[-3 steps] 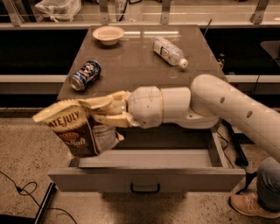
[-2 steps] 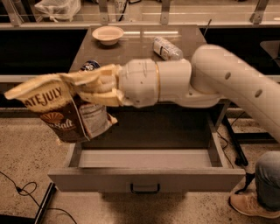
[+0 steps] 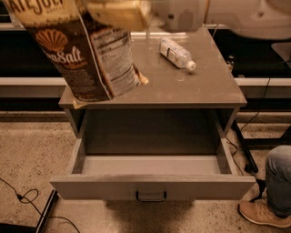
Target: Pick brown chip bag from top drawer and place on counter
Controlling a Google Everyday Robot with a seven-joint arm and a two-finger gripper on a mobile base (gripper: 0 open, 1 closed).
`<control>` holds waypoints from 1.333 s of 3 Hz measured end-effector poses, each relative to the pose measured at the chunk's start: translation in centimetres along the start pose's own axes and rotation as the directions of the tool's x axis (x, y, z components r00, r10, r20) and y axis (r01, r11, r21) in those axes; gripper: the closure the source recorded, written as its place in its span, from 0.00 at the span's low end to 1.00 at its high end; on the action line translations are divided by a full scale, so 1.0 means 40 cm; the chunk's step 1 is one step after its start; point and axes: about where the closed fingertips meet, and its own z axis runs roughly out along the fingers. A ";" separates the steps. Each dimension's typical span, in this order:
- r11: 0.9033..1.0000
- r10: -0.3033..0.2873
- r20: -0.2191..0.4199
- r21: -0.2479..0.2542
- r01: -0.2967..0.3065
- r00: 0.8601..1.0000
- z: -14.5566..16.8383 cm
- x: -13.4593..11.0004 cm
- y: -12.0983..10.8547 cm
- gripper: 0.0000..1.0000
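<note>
Claw, blurred at top edge, grips brown chip bag, partly cropped.

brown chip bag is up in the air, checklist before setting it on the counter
1. The gripper is clamped on the crinkly brown chip bag at its top: ok.
2. Bag lifted out of the open grey-brown top drawer: ok.
3. Bag fully over the flat grey-brown counter: cannot tell; it hangs near the front left corner.
4. Bare counter in front of the clear plastic water bottle: ok.
5. Person's jeans leg beside the drawer's right end: not ok.
</note>
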 end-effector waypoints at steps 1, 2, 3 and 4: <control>1.000 -0.006 -0.008 -0.005 0.006 1.000 0.000 -0.019 -0.005 1.00; 1.000 -0.007 -0.043 -0.010 0.006 0.999 -0.021 -0.016 -0.026 1.00; 0.994 -0.017 -0.023 0.110 0.019 1.000 -0.121 0.060 -0.132 1.00; 0.975 -0.026 0.015 0.222 0.022 1.000 -0.196 0.194 -0.237 1.00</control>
